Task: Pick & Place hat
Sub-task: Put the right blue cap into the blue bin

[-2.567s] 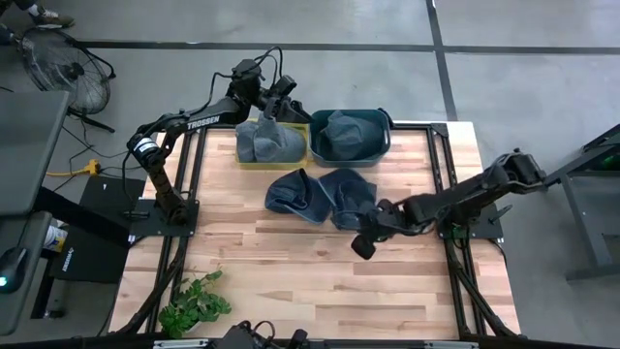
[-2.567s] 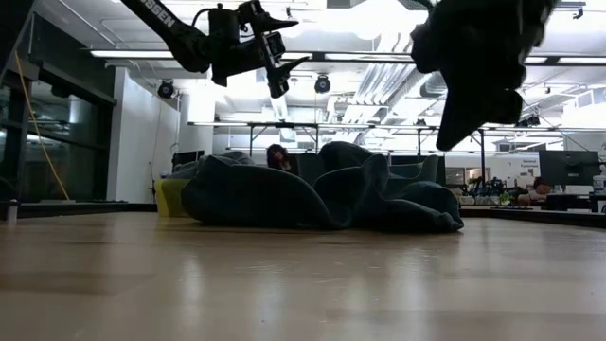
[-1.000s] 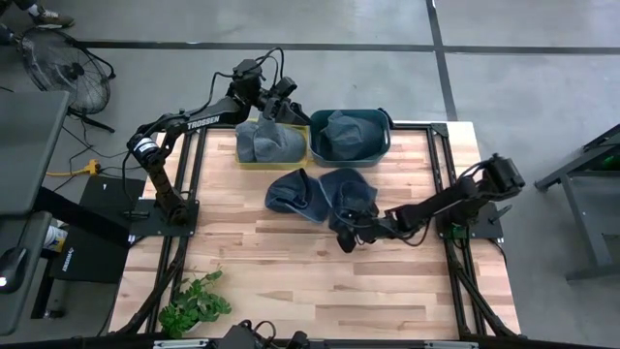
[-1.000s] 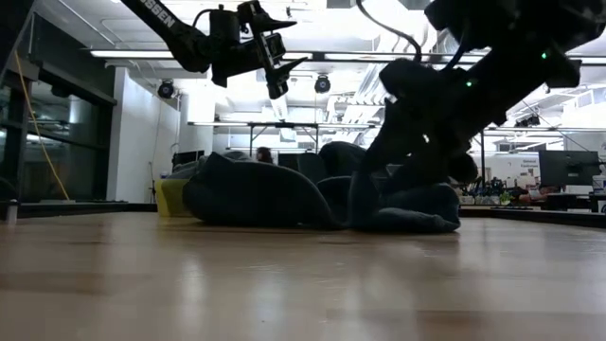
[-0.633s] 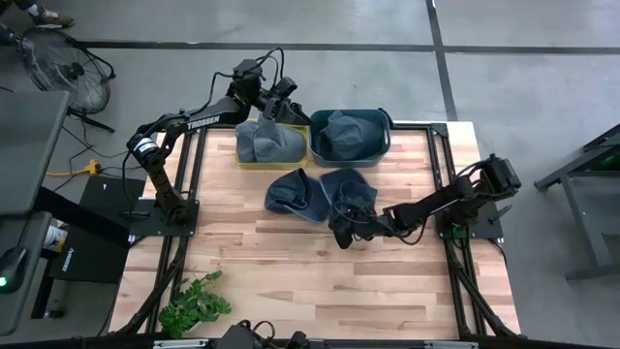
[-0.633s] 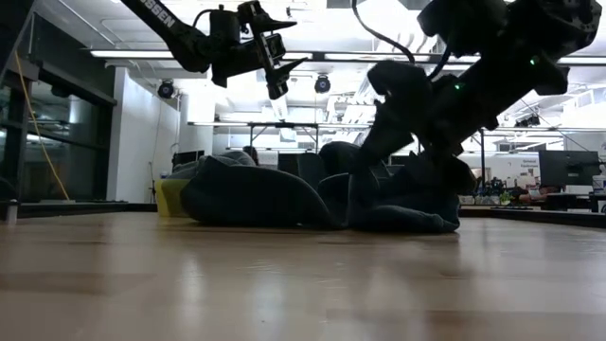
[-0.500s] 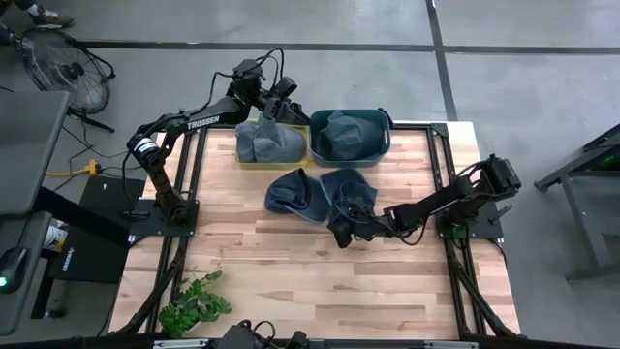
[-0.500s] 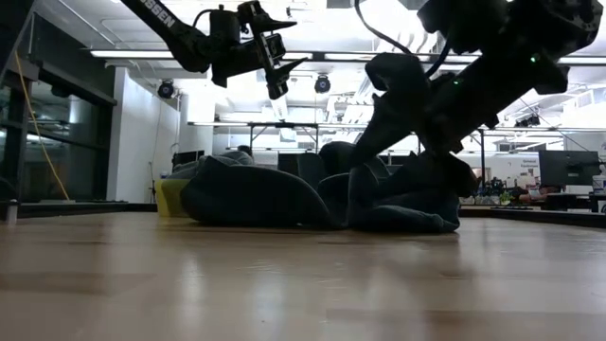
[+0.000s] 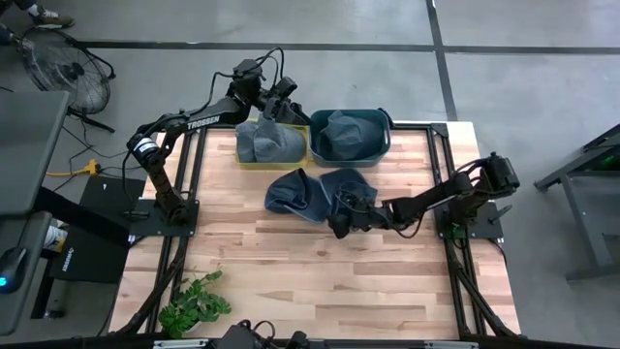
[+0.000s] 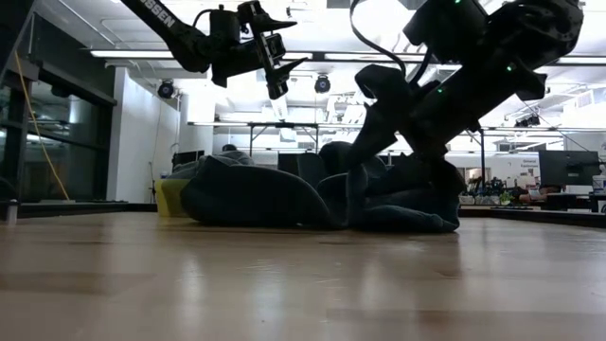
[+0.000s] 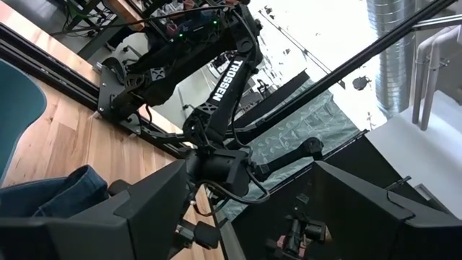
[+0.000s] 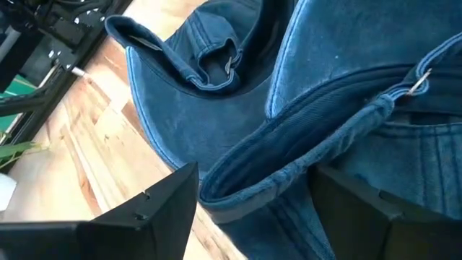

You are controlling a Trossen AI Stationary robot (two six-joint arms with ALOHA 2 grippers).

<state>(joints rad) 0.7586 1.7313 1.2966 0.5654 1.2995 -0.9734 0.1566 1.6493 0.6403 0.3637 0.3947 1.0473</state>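
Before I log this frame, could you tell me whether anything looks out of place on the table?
Two hats lie crumpled on the bare wood, outside the yellow bin and teal bin. Nothing looks damaged.

Blue denim hats (image 9: 320, 194) lie on a pale wood-plank worktop (image 9: 291, 271); one bin (image 9: 242, 155) is yellow, the other bin (image 9: 383, 145) teal.

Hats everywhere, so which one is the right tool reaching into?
The right-hand loose hat on the bare table, beside its twin. The right tool, open, straddles its brim; two others sit in bins.
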